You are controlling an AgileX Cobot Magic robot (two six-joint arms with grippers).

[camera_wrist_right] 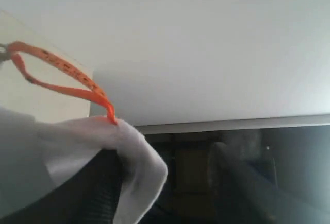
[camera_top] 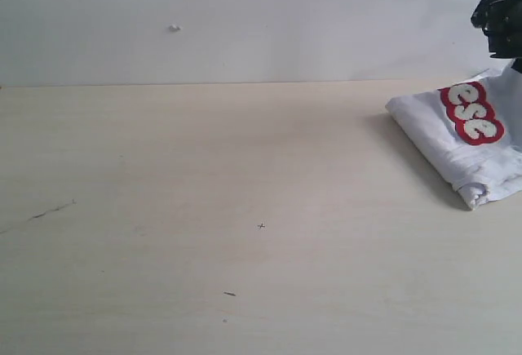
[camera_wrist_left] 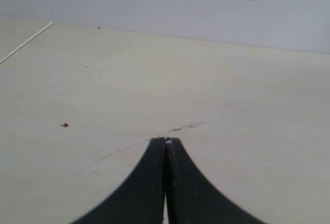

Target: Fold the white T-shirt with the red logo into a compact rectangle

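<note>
Soft, even light on the pale wooden tabletop; the folded white cotton T-shirt throws a faint shadow leftward. Right wrist view: dim, blurred close up.

the table was wide, flat, pale wood. it had a thin dark scratch on the left and a tiny dark speck on the near side. at the far side stood a plain white wall with one small bump. the light was soft.

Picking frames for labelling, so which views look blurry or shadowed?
Exterior view: even light, soft shadow beside the white T-shirt. Left wrist view: sharp, end effector a dark silhouette. Right wrist view: its orange tag blurred, lower part dim.
</note>
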